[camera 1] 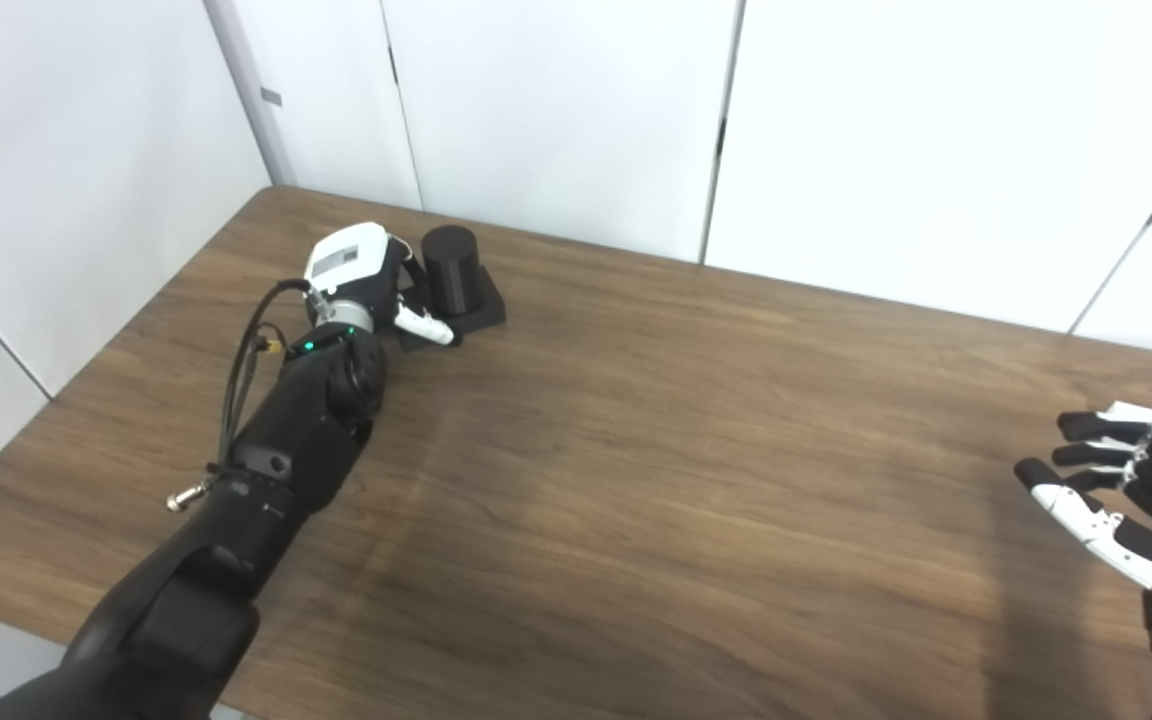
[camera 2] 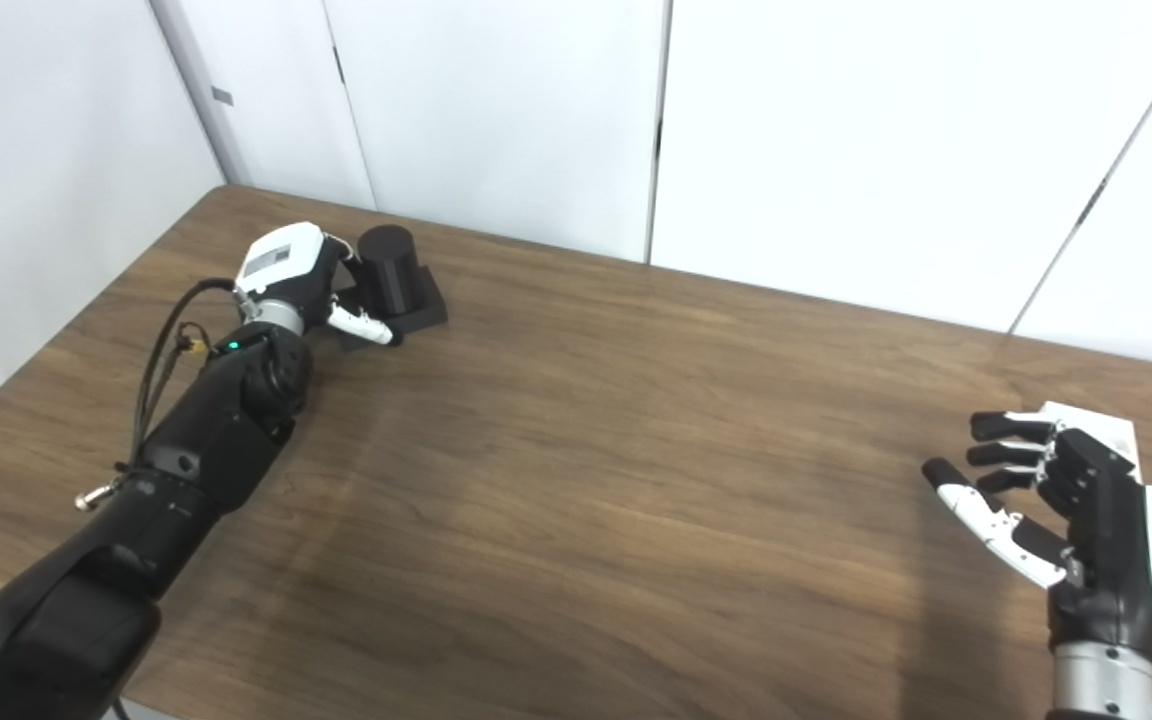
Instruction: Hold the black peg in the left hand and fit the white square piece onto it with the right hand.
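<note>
Bench [camera 1: 636, 480] edges run along the wall at 12 o'clock and down the left side; its wide middle lies bare in the left eye view. Peg [camera 1: 451, 265] stands upright on its black base at 10 o'clock, near the far edge. Left hand [camera 1: 361, 275] is just beside it, fingers [camera 1: 426, 326] against the base; whether they grip, I cannot tell.

Right eye view: right hand [camera 2: 1066, 500] hovers at 4 o'clock, fingers spread, holding nothing. White piece [camera 2: 1101, 422] lies partly hidden behind it.
</note>
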You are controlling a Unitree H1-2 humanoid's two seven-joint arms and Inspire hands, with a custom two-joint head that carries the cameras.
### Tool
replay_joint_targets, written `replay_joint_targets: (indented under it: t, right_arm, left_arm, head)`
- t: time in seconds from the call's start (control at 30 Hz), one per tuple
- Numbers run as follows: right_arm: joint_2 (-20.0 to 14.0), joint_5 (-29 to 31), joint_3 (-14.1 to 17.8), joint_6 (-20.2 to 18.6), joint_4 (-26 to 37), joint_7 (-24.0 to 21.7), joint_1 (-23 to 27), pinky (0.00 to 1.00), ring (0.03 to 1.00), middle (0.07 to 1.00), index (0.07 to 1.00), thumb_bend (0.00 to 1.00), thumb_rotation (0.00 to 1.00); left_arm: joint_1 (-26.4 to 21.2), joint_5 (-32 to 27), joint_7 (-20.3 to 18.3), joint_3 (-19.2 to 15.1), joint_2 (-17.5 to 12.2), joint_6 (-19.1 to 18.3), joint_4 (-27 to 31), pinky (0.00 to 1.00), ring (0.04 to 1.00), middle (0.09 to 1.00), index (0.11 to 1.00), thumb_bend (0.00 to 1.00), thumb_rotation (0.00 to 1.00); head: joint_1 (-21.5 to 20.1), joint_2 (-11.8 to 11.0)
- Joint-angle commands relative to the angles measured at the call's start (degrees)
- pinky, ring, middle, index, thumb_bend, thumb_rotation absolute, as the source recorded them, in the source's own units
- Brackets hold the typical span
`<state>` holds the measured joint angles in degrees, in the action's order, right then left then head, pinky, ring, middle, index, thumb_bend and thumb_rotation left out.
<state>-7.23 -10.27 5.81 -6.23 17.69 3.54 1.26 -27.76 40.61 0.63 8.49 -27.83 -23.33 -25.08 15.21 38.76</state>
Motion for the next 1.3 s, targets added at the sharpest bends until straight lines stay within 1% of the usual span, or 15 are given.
replay_joint_targets:
  t: [0.0, 0.13, 0.23, 0.3, 0.33, 0.4, 0.47, 0.5, 0.57, 0.73, 0.83, 0.93, 1.2, 1.27]
  right_arm:
    - [-0.4, 0.4, 0.5, 0.9, 1.5, 0.2, 1.5, 0.42, 0.534, 0.623, 0.490, 0.49, 0.11]
    - [-0.5, -0.5, 0.2, 1.5, 1.1, 0.4, 1.6, 0.41, 0.530, 0.621, 0.490, 0.49, 0.11]
    - [-0.3, -0.6, 0.2, 1.0, 1.3, 0.4, 1.6, 0.42, 0.535, 0.622, 0.490, 0.49, 0.11]
    - [-0.3, -0.7, 0.2, 1.4, 1.0, 0.5, 1.7, 0.41, 0.529, 0.617, 0.490, 0.49, 0.11]
    - [-0.4, -0.8, 0.2, 1.5, 0.9, 0.6, 1.7, 0.41, 0.528, 0.616, 0.490, 0.49, 0.11]
    - [-0.3, -0.7, 0.2, 1.5, 0.9, 0.6, 1.8, 0.41, 0.527, 0.614, 0.490, 0.49, 0.11]
    - [-0.3, -0.7, 0.1, 1.7, 0.9, 0.5, 1.8, 0.41, 0.527, 0.613, 0.490, 0.49, 0.11]
    - [-0.3, -0.6, 0.1, 1.6, 0.9, 0.5, 1.8, 0.41, 0.526, 0.612, 0.489, 0.49, 0.11]
    - [-0.3, -0.7, 0.1, 1.6, 1.0, 0.6, 1.8, 0.41, 0.530, 0.614, 0.489, 0.49, 0.12]
    - [-0.6, -1.2, -0.1, 2.9, 0.5, 0.6, 1.8, 0.40, 0.520, 0.610, 0.489, 0.49, 0.11]
    - [-0.4, -0.8, 0.0, 2.4, 0.6, 0.6, 1.8, 0.40, 0.518, 0.612, 0.489, 0.49, 0.11]
    - [-0.3, -0.7, 0.1, 2.0, 0.7, 0.6, 1.9, 0.41, 0.525, 0.617, 0.489, 0.49, 0.12]
    - [-0.6, -1.6, 0.0, 3.2, -0.1, 1.0, 2.0, 0.40, 0.516, 0.611, 0.489, 0.49, 0.12]
    - [-0.6, -1.5, 0.0, 3.5, -0.1, 0.8, 2.0, 0.40, 0.515, 0.611, 0.489, 0.49, 0.12]
  left_arm:
    - [-1.4, -0.3, 1.6, -0.5, -2.6, 1.9, 1.9, 0.78, 0.924, 0.851, 0.483, 0.52, 0.06]
    - [-0.7, -2.4, 0.2, -0.6, -3.0, 4.3, 2.5, 0.82, 0.924, 0.845, 0.483, 0.52, 0.06]
    - [-0.1, -4.0, -1.1, 0.0, -3.7, 7.1, 3.1, 0.79, 0.916, 0.850, 0.483, 0.53, 0.06]
    - [0.6, -5.9, -2.7, 0.5, -4.3, 10.8, 4.1, 0.80, 0.930, 0.862, 0.484, 0.53, 0.06]
    - [0.8, -6.5, -3.3, 0.6, -4.6, 12.0, 4.5, 0.80, 0.938, 0.868, 0.484, 0.53, 0.06]
    - [1.2, -9.1, -6.1, 0.6, -5.1, 14.6, 5.4, 0.82, 0.953, 0.881, 0.485, 0.53, 0.06]
    - [1.3, -10.3, -9.2, 1.5, -5.9, 16.4, 6.7, 0.84, 0.958, 0.881, 0.486, 0.52, 0.06]
    - [1.3, -10.2, -10.3, 2.1, -6.2, 16.9, 7.6, 0.83, 0.953, 0.877, 0.486, 0.52, 0.06]
    - [1.3, -9.9, -11.2, 2.7, -6.3, 17.8, 9.0, 0.82, 0.937, 0.864, 0.487, 0.52, 0.06]
    - [1.5, -9.5, -11.7, 3.5, -5.7, 20.3, 11.8, 0.84, 0.938, 0.862, 0.487, 0.53, 0.06]
    - [1.7, -9.0, -12.7, 4.3, -5.3, 21.0, 14.0, 0.85, 0.944, 0.867, 0.488, 0.53, 0.06]
    - [2.0, -8.5, -12.8, 4.9, -4.7, 21.6, 15.8, 0.84, 0.942, 0.868, 0.487, 0.53, 0.06]
    - [3.7, -7.2, -14.0, 7.1, -2.3, 23.2, 20.2, 0.85, 0.942, 0.873, 0.487, 0.52, 0.07]
    - [4.3, -7.1, -14.2, 7.6, -1.6, 23.7, 21.0, 0.84, 0.941, 0.872, 0.487, 0.52, 0.07]
  head:
    - [0.0, 0.2]
    - [-0.1, 0.2]
    - [-0.2, 0.2]
    - [-0.4, 0.2]
    - [-0.4, 0.2]
    - [-0.6, 0.2]
    - [-0.6, 0.2]
    - [-0.6, 0.2]
    - [-0.7, 0.3]
    - [-0.7, 0.3]
    - [-0.8, 0.3]
    - [-0.8, 0.3]
    - [-1.6, 0.5]
    - [-1.6, 0.5]
